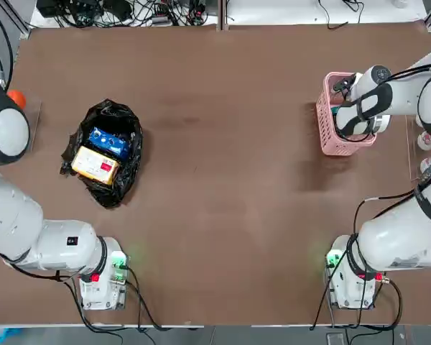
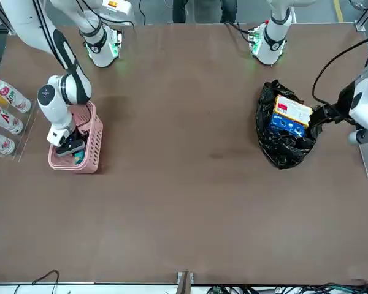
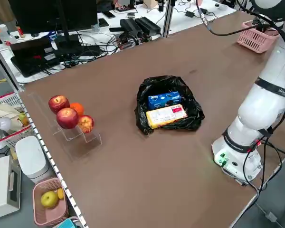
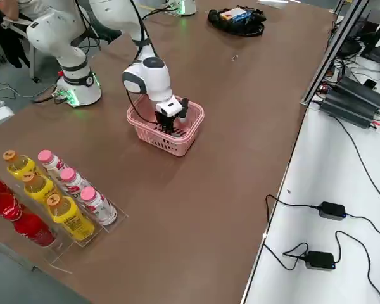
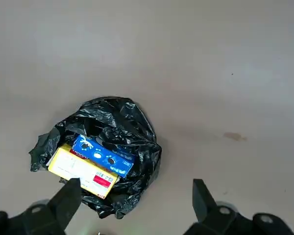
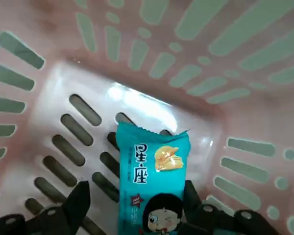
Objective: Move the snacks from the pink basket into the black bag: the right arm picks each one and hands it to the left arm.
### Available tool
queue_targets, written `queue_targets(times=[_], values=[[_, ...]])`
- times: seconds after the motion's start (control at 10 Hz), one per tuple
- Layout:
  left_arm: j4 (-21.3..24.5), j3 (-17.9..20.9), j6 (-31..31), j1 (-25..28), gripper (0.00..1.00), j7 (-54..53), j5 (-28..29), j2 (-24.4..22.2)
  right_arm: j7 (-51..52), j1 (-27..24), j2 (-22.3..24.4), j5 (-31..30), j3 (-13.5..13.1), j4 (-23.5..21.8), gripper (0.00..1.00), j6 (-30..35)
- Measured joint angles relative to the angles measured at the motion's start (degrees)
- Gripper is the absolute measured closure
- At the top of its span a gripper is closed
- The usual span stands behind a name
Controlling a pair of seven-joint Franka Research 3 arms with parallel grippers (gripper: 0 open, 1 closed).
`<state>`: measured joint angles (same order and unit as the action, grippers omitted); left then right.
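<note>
Inside the pink basket [image 6: 245, 112] my right gripper [image 6: 132, 205] straddles the teal packet [image 6: 152, 181], fingers open, probably not touching. Next I squeeze and lift. My left gripper [image 5: 134, 203] waits open above the black bag [image 5: 100, 152].

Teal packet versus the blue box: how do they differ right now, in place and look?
The teal packet lies alone on the floor of the pink basket, between the open fingers of the right gripper; the blue box sits in the black bag, beside a yellow box. The teal one shows a cartoon face; the blue one has white marks. The teal one is a flat snack packet, the blue one a small box, both lying unheld.
</note>
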<state>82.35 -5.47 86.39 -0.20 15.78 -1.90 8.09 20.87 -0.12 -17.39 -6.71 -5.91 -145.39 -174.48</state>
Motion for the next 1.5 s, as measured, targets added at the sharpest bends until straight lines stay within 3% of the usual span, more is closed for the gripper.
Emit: queue_targets(times=[0.3, 0.9, 1.5], values=[[0.08, 0.02, 0.0, 0.01, 0.0, 0.0, 0.0, 0.04, 0.01, -0.01, -0.18, 0.0, -0.05, 0.0, 0.37, -0.09], [0.1, 0.18, 0.0, 0.99, 0.0, -0.31, 0.0, 0.12, 0.02, 0.0, -0.22, 0.0, 0.04, 0.01, 0.68, -0.17], [0.14, 0.23, -0.2, 2.0, 0.0, -0.37, 0.01, 0.13, 0.03, 0.03, 0.53, -0.02, 0.18, 0.41, 0.71, 2.01]])
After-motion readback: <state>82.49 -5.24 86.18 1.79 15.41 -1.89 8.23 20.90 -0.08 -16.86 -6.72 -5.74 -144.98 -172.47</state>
